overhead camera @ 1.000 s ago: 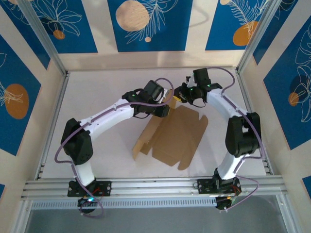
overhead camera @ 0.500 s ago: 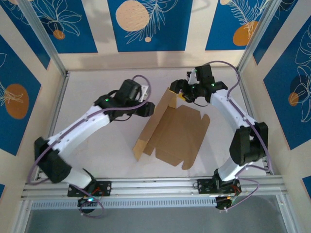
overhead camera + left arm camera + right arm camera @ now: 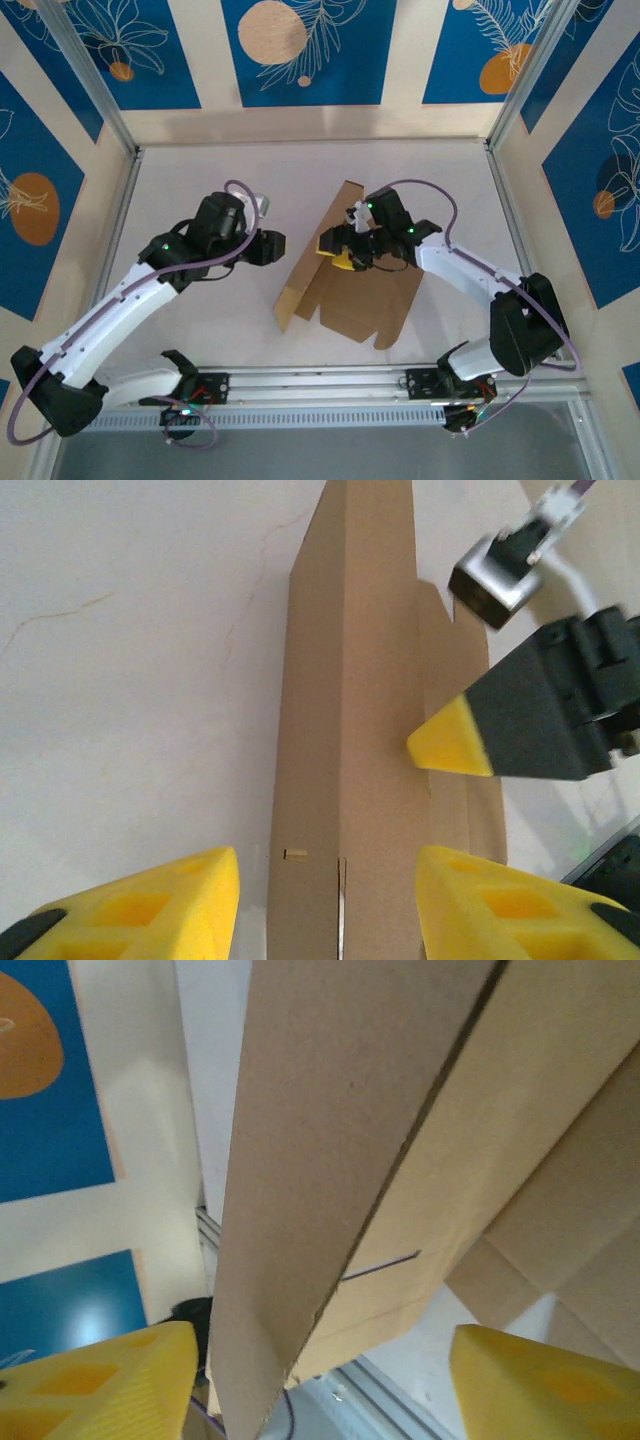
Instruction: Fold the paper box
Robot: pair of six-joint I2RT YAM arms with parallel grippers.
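The paper box (image 3: 372, 295) lies in the middle of the table as a brown cardboard sheet, with its long left wall (image 3: 318, 248) folded upright. My left gripper (image 3: 272, 247) hovers open just left of that wall, apart from it. In the left wrist view the wall (image 3: 350, 730) rises ahead of the open left gripper (image 3: 325, 910). My right gripper (image 3: 340, 252) is at the wall's inner side, open. In the right wrist view the wall's edge (image 3: 330, 1180) runs between the wide-apart fingers of the right gripper (image 3: 320, 1390), unpinched. One right fingertip (image 3: 450, 745) shows beside the wall.
White table top (image 3: 200, 180) spreads left of and behind the box. Blue patterned panels (image 3: 300, 50) wall in three sides. A metal rail (image 3: 320, 380) with both arm bases runs along the near edge.
The left arm drew back to the left and nearer, away from the box. The right gripper opened and slid from the wall's far end towards its middle. The left wall now stands upright.
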